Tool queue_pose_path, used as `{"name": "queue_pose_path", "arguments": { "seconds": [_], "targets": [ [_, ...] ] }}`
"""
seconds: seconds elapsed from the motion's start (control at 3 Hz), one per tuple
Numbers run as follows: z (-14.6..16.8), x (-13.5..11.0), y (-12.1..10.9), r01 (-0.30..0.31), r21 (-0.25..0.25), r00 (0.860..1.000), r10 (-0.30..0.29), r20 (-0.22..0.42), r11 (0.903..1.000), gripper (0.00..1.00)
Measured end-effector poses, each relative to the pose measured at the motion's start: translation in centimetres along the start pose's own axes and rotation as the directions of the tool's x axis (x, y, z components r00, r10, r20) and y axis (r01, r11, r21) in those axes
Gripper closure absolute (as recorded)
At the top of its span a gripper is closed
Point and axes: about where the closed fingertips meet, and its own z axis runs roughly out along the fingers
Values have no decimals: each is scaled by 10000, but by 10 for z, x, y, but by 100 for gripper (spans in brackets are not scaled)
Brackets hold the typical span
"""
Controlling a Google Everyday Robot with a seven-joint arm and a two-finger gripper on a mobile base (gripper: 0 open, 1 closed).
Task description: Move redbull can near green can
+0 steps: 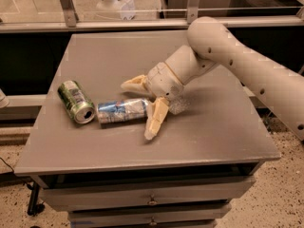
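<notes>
The redbull can (121, 111) lies on its side near the desk's (118, 51) front-left, just beside the green can (76, 101). The gripper (136, 111) straddles its right end, fingers spread wide and holding nothing, so the placement looks done.

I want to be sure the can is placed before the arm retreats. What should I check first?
1. Open gripper straddles the redbull can at its right end: ok.
2. Redbull can lies beside the green can: ok.
3. Cans touching or just apart: cannot tell.
4. Both cans fully on the table: ok.
5. Fingers clear of the can's sides: cannot tell.
</notes>
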Motion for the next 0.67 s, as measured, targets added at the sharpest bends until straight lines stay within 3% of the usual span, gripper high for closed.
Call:
{"name": "queue_pose_path", "arguments": {
  "seconds": [0.33, 0.67],
  "targets": [
    [-25, -15, 5, 384, 551, 9987, -365, -350, 9977, 0],
    [-77, -52, 20, 1161, 1626, 9886, -982, -1141, 9798, 0]
  ]
}}
